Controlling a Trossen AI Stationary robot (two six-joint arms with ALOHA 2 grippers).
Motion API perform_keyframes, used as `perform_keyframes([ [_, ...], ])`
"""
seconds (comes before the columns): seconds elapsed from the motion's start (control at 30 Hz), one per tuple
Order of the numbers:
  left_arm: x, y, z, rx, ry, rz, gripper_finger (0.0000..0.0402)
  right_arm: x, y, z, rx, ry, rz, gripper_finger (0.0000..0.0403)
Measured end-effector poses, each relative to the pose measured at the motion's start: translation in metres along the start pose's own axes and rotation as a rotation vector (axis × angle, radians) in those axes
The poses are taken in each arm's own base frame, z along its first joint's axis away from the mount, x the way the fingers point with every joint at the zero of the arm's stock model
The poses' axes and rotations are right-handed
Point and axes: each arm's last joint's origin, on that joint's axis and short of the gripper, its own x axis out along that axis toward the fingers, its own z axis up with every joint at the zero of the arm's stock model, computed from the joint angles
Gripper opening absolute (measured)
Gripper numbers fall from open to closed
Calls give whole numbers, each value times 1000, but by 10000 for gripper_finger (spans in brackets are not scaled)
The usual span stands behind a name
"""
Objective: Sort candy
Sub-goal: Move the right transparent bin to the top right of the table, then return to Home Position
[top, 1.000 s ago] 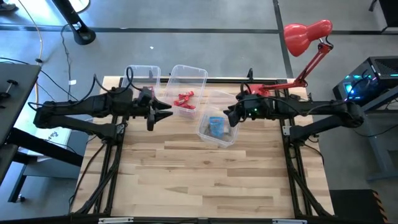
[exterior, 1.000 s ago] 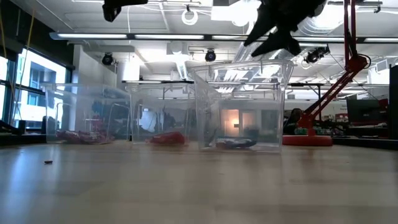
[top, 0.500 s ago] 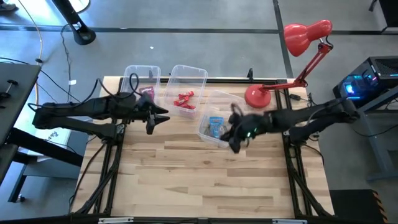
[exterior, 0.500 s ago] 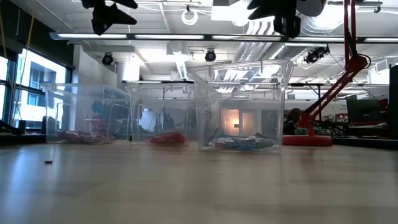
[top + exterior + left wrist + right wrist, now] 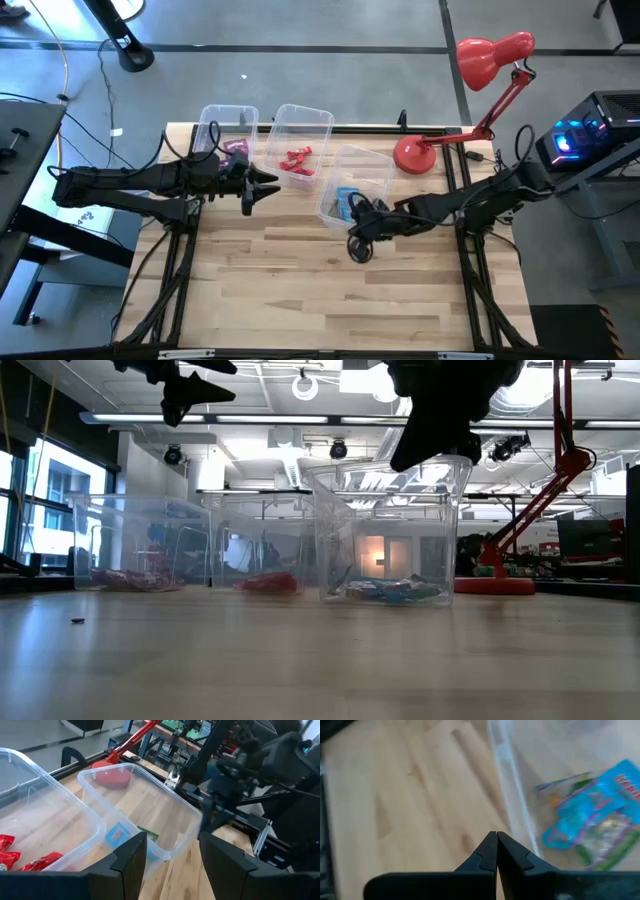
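Three clear bins stand in a row on the wooden table. The left bin (image 5: 225, 128) holds magenta candy (image 5: 236, 150), the middle bin (image 5: 303, 128) red candy (image 5: 297, 160), and the right bin (image 5: 362, 172) blue-green packets (image 5: 346, 204) (image 5: 600, 815). My left gripper (image 5: 272, 183) (image 5: 172, 865) hovers open between the left and middle bins, pointing toward the right bin (image 5: 150, 805). My right gripper (image 5: 359, 247) (image 5: 496, 851) is shut with nothing in it. It hangs above bare wood just outside the right bin's near wall.
A red desk lamp (image 5: 494, 55) stands with its base (image 5: 411, 155) at the far right, behind the right bin. The near half of the tabletop (image 5: 320, 290) is bare wood. A small dark speck (image 5: 77, 621) lies near the front left.
My right gripper has swung from above the right bin toward the table's near edge, past the bin's near wall, and its fingers have shut on nothing. The blue-green packets in that bin now lie spread wider than a second ago.
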Motion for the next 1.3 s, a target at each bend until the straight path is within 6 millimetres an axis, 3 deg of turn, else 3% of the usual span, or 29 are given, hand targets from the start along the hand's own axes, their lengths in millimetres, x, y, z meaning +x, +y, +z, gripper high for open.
perform_keyframes([
  [0.23,-1,0,-1,4,5,2,174,4,-26,11,-40,11,-134,0],
  [0.6,-5,2,-1,47,13,9,174,10,-72,45,-77,-60,-233,0],
  [0.8,-15,4,4,34,-95,4,174,6,-75,50,-100,-46,-153,0],
  [0.9,-16,3,-7,15,-239,-92,174,0,-72,50,-82,-49,-118,0],
  [1.0,-17,10,-31,-25,-332,-164,174,-6,-71,52,-53,-73,-105,0],
  [1.13,-19,24,-64,-77,-382,-205,174,-21,-69,55,28,-125,-66,0],
  [1.3,-25,40,-91,-92,-401,-152,174,-48,-67,62,124,-229,2,0],
])
